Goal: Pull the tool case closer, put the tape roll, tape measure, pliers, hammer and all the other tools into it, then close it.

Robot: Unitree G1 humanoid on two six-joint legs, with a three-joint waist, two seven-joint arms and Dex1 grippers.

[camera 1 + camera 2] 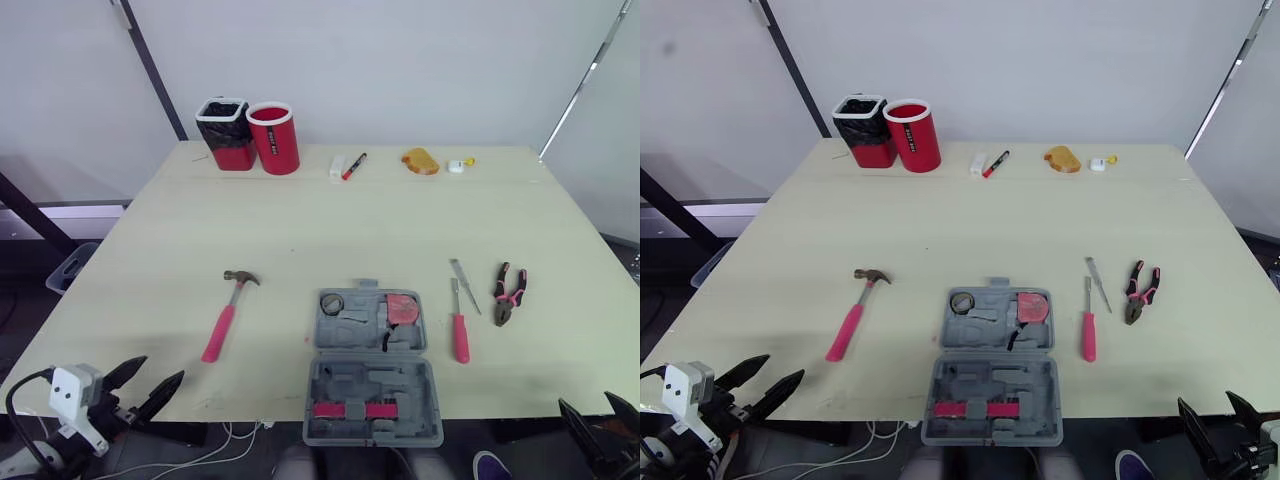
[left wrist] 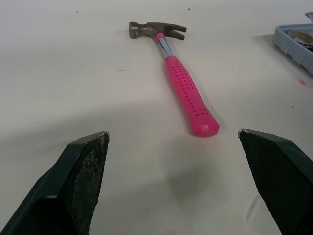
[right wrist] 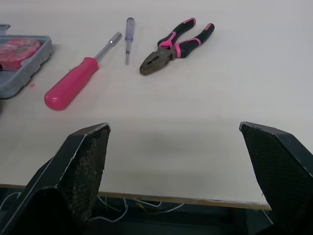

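At the far left, off the near corner of the desk (image 1: 300, 230), the left end effector (image 1: 164, 367) hangs released, its two black fingers spread wide and holding nothing. Just past it on the desk lies the hammer (image 1: 228, 315), flat, with its pink handle towards the near edge and its metal head further in. It is well apart from everything else.

Behind the hammer, by the far edge, a black-lined bin (image 1: 222, 133) and a red cup (image 1: 274, 138) stand upright and touch each other.

In the middle, right at the near edge, the grey tool case (image 1: 372, 378) lies opened flat, one half towards the robot and the other further in. The further half holds the tape roll (image 1: 332, 303) in its left corner and the red tape measure (image 1: 403, 308) on its right side. The near half holds a pink strip (image 1: 350, 408). By the far edge behind the case lie a small white item (image 1: 337, 166) and a marker (image 1: 354, 166), side by side.

Just right of the case lies a pink-handled screwdriver (image 1: 459, 325), then a thin metal tool (image 1: 465, 286) beside its shaft, then the pliers (image 1: 509, 294) with their jaws towards the near edge. All three are still outside the case. An orange lump (image 1: 421, 160) and a small white piece (image 1: 459, 165) lie by the far edge.

Off the near right corner, the right end effector (image 1: 585, 400) is also released, fingers apart and empty.
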